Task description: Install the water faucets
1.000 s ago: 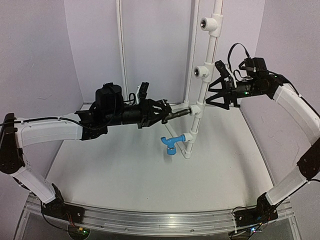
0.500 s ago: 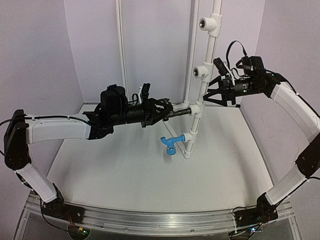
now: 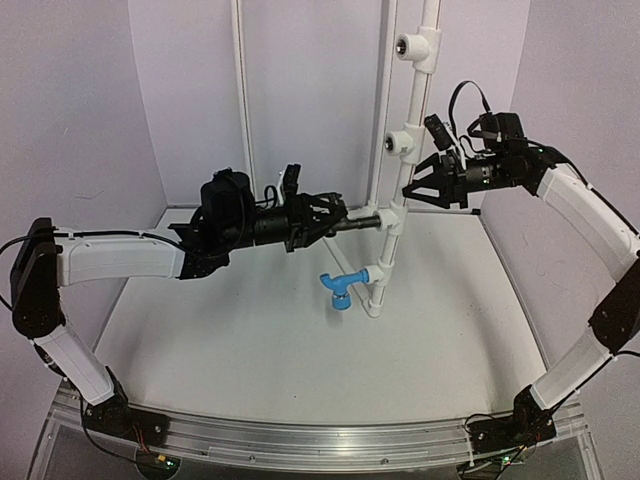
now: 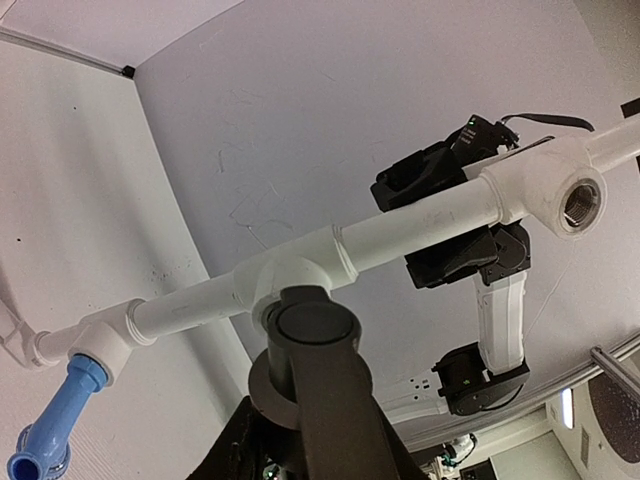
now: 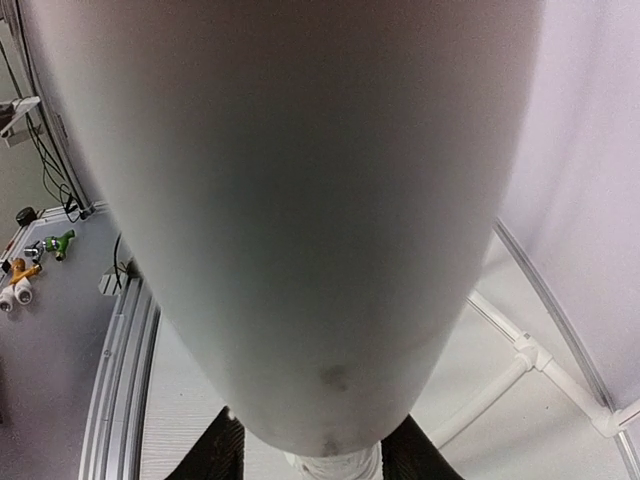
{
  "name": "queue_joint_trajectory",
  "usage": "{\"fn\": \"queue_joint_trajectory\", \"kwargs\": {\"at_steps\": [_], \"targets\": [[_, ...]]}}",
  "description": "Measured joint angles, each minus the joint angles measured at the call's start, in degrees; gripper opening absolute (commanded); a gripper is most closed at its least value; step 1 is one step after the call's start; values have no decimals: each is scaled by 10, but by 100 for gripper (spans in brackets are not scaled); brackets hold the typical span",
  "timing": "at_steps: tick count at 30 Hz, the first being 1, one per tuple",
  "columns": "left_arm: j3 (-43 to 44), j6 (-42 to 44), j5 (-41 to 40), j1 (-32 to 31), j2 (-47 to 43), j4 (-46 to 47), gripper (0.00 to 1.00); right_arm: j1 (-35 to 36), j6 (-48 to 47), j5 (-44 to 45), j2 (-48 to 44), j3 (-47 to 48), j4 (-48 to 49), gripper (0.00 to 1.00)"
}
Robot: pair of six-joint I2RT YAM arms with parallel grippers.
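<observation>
My left gripper (image 3: 338, 222) is shut on the black faucet (image 3: 362, 222). I hold it level with its end in the white tee (image 3: 390, 218) on the upright pipe. In the left wrist view the black faucet (image 4: 312, 345) fills the lower middle, its lever pointing at the camera and its nose at the tee (image 4: 290, 272). The blue faucet (image 3: 342, 287) sits in the lowest tee, spout up; it also shows in the left wrist view (image 4: 52, 440). My right gripper (image 3: 408, 191) is closing, one finger on each side of the white pipe (image 3: 404, 180). That pipe (image 5: 300, 200) fills the right wrist view.
Two more tees with open sockets sit higher on the pipe (image 3: 402, 143) (image 3: 412, 45); one shows in the left wrist view (image 4: 575, 200). The pipe's base frame (image 3: 372, 305) lies on the white table. White walls stand close behind and on both sides.
My right gripper has begun closing around the pipe. My left arm has shifted slightly, still holding the black faucet at the tee.
</observation>
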Motion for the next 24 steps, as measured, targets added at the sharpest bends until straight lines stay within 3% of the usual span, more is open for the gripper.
{"fn": "queue_joint_trajectory", "kwargs": {"at_steps": [4, 9, 16, 24], "targets": [[-3, 0, -2, 0, 2, 12, 0, 0, 19, -2, 4, 0, 10, 29], [-20, -6, -7, 5, 25, 91, 0, -1, 39, 0, 6, -1, 21, 17], [-47, -9, -21, 8, 48, 187, 0, -1, 51, 18, 6, -11, 61, 7], [-63, 12, -32, 4, 39, 187, 0, 0, 92, 24, 0, -35, 116, 0]]}}
